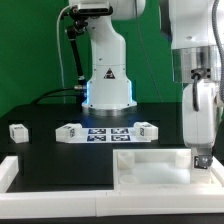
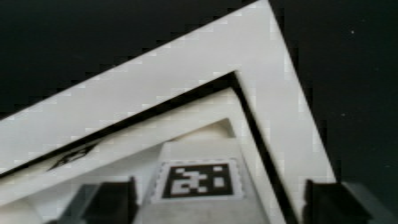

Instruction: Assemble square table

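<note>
Black worktop carries the square table slab near the exterior view's right, and my claw hangs closed over its corner, fingers gripping a white table leg.

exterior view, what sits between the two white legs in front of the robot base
The marker board lies flat between one leg and the other leg, seen in the exterior view.

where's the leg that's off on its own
In the exterior view the leg lies on the table at the exterior view's far left, apart from the marker board near the centre and behind the border bar.
</note>
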Action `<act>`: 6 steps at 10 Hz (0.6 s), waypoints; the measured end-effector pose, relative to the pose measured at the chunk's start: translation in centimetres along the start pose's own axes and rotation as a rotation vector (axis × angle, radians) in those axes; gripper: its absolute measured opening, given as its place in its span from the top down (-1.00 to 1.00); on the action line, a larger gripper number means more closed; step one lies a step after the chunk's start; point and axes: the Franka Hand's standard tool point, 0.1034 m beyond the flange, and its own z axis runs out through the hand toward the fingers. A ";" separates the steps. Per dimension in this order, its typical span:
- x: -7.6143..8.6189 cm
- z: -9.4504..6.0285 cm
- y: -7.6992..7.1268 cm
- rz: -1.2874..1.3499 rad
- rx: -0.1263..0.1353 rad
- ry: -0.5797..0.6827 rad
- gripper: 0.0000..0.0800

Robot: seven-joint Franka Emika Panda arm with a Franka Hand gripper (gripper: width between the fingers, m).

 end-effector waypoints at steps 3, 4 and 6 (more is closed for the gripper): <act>0.1 -1.6 0.5 -0.054 0.003 -0.014 -0.59; 0.3 -2.7 1.5 -0.064 -0.001 -0.023 -0.61; 0.6 -4.0 2.3 -0.071 -0.006 -0.037 -0.62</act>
